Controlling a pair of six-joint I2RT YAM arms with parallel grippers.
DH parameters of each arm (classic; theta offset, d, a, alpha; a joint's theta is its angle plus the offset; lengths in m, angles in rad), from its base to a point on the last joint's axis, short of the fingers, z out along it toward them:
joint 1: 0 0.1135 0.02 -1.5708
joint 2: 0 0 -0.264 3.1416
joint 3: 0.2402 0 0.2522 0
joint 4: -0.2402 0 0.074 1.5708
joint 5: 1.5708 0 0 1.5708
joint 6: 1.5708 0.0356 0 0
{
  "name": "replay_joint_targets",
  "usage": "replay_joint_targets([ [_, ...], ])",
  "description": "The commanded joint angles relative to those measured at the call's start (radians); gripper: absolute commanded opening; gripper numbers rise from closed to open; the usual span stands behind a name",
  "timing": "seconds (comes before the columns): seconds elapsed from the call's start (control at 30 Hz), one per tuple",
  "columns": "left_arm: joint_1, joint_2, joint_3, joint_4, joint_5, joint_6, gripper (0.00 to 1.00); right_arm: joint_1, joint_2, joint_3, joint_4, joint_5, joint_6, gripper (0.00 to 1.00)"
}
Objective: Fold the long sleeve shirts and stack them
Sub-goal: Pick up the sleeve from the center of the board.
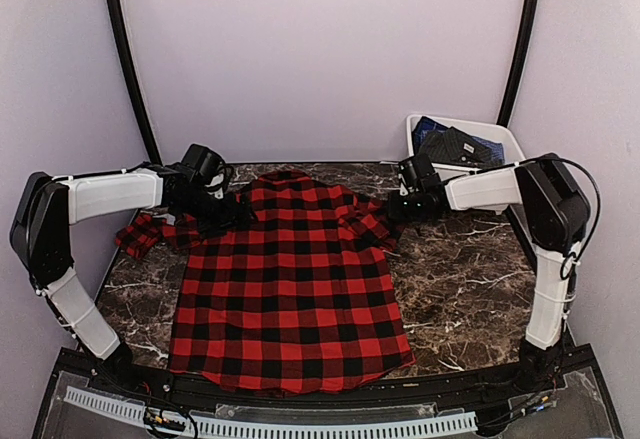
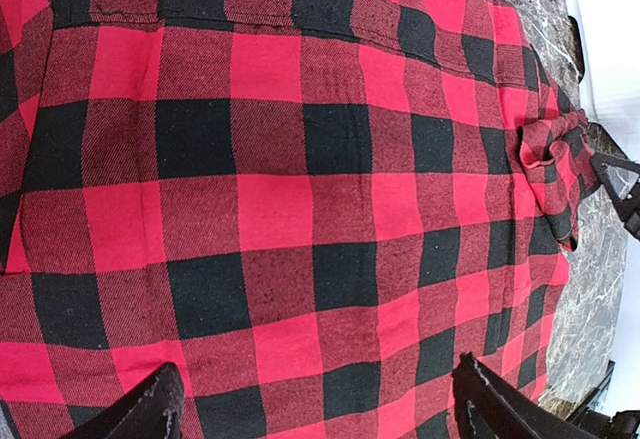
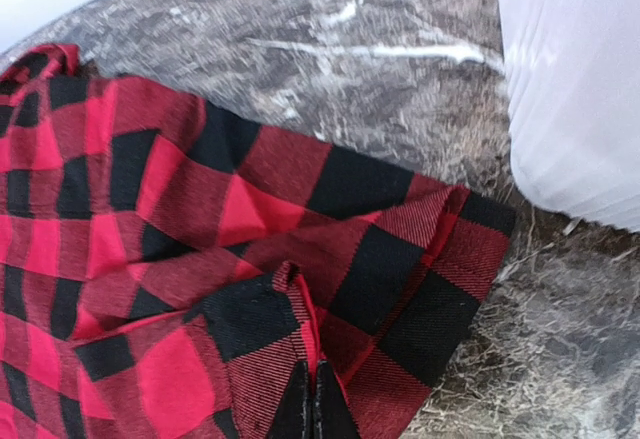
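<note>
Flannel shirt (image 1: 290, 299), one, spread flat; left hand (image 2: 320, 409) apart, right hand (image 3: 312, 404) clamped on it

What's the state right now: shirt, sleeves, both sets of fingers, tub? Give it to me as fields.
shirt: red-and-black check, spread flat on the marble table, collar at the far end
left-side sleeve: stretched out to the left
right-side sleeve: bunched at the shirt's side, cuff doubled over
left fingers: open, over the shirt's left shoulder area
right fingers: shut on a fold of the right-side sleeve
tub: white, far right, dark clothes inside
</note>
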Motion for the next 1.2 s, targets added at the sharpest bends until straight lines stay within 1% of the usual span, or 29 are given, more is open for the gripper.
replay_joint_targets([
  [0.0,0.005,-0.015,-0.015,0.009,0.015,-0.013,0.92,0.014,-0.09,-0.005,0.012,0.009,-0.014,0.0],
  [0.23,0.005,-0.015,-0.022,0.031,0.036,-0.024,0.92,0.046,-0.156,0.016,-0.007,-0.009,-0.042,0.0],
  [0.43,0.005,-0.027,-0.029,0.052,0.072,-0.031,0.92,0.119,-0.198,0.048,-0.03,-0.035,-0.069,0.0],
  [0.7,0.004,-0.063,-0.075,0.155,0.212,-0.082,0.91,0.244,-0.219,0.092,-0.033,-0.096,-0.064,0.0],
  [0.83,-0.003,-0.083,-0.114,0.248,0.297,-0.142,0.91,0.295,-0.207,0.103,-0.01,-0.135,-0.043,0.0],
  [0.97,-0.021,-0.073,-0.165,0.394,0.389,-0.242,0.91,0.332,-0.182,0.106,0.024,-0.164,-0.023,0.0],
  [1.07,-0.036,-0.047,-0.185,0.506,0.425,-0.325,0.91,0.349,-0.158,0.095,0.055,-0.182,-0.011,0.0],
  [1.17,-0.067,-0.021,-0.187,0.569,0.438,-0.383,0.91,0.362,-0.127,0.091,0.078,-0.213,0.001,0.0],
])
